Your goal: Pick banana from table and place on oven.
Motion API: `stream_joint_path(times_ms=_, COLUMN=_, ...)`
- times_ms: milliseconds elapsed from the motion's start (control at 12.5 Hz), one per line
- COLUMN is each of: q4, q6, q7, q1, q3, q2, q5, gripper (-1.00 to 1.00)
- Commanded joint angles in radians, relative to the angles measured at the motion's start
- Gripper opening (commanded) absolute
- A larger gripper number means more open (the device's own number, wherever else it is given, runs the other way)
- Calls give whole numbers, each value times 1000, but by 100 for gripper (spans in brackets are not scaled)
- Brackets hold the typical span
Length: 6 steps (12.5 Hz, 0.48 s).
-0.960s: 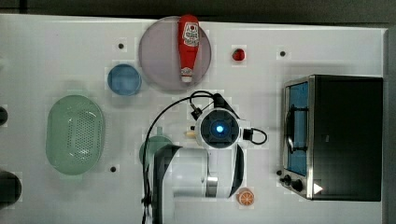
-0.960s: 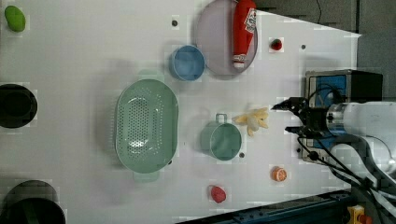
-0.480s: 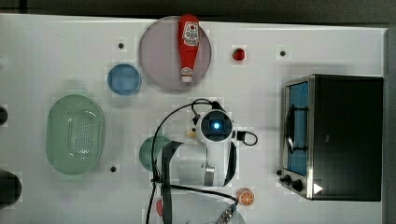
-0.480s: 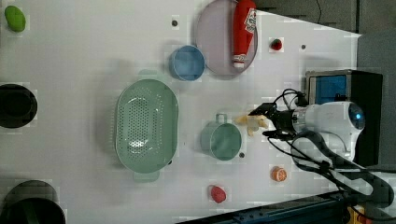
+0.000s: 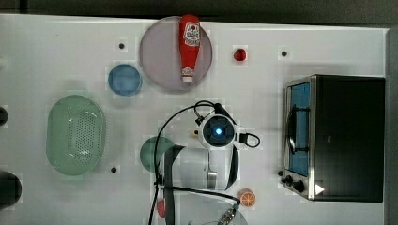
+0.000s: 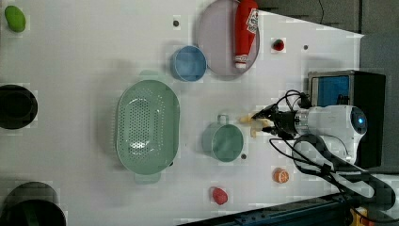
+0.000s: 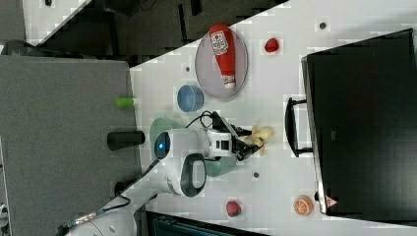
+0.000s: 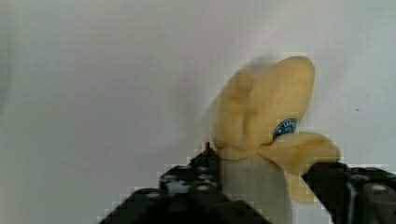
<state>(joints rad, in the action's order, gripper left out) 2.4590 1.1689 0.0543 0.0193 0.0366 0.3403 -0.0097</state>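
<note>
The banana [image 8: 266, 112] is pale yellow, partly peeled, and lies on the white table [image 5: 281, 93] beside the green mug [image 6: 223, 141]. My gripper [image 8: 261, 172] is down at table level with a black finger on each side of the banana's pale peeled part, still closing. The left view shows the gripper [image 6: 258, 123] reaching from its right onto the banana [image 6: 250, 122]. The right view also shows the banana [image 7: 260, 133] at the fingertips. In the top view my wrist covers all but a sliver of banana [image 5: 194, 133]. The oven [image 5: 347, 136], black-topped with a blue glass door, stands at the top view's right.
A green colander [image 5: 75, 135], a blue bowl [image 5: 125, 79] and a grey plate [image 5: 159, 61] carrying a ketchup bottle [image 5: 189, 47] lie toward the top view's left and top. A strawberry [image 5: 240, 55] and an orange slice [image 5: 247, 198] sit nearer the oven. My cable loops around the wrist.
My arm has come down until the fingers straddle the banana. The fingers, wide apart before, are closing in on it.
</note>
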Motion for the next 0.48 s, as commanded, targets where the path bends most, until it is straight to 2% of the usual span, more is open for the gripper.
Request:
stream_joint_path(times_ms=80, q4=-4, q6=18, q7=39, q1=-9, q3=9, q2=-7, q5=17, gripper=-50)
stream_joint_path(times_ms=160, q4=-4, q6=17, q7=39, q1=-9, q3=8, q2=-8, q5=17, gripper=-64)
stream_joint_path(times_ms=480, q4=-7, q6=11, q7=39, q1=-9, q3=-1, q2=-93, q5=17, gripper=-64)
